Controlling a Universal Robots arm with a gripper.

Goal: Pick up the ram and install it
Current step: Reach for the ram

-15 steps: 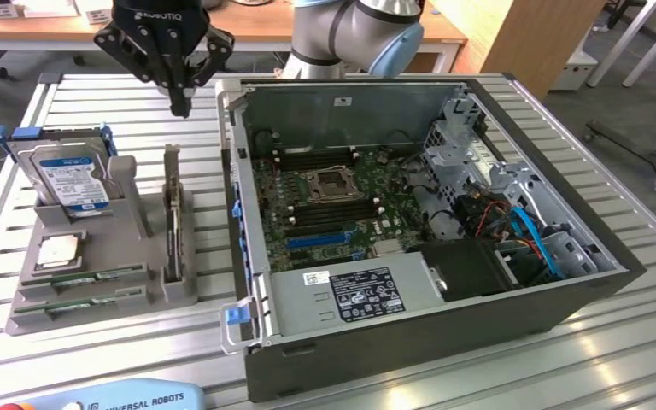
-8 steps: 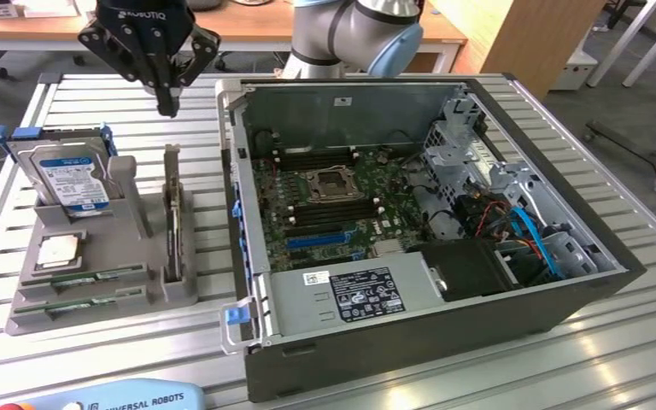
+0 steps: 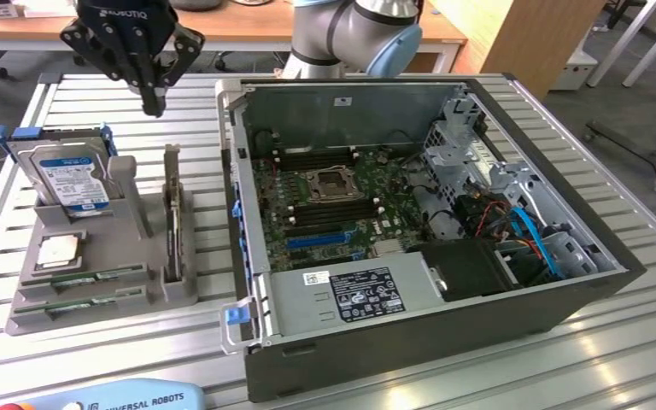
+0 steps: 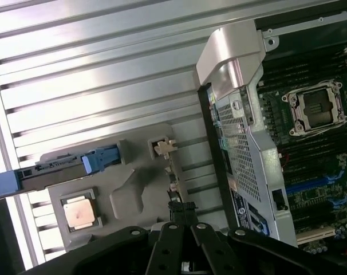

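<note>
The ram shows as two thin green sticks lying flat in slots at the near end of the grey holder on the exterior view's left. My black gripper hangs shut and empty high above the holder, well away from the sticks. In the wrist view the shut fingers point down over the holder, and the ram is hidden there. The open computer case lies to the exterior view's right, with dark memory slots beside the processor socket.
The holder also carries a hard drive in a blue frame, a square silver processor and an upright dark expansion card. In the wrist view the drive, the processor and the socket appear. A teach pendant lies at the table's front edge.
</note>
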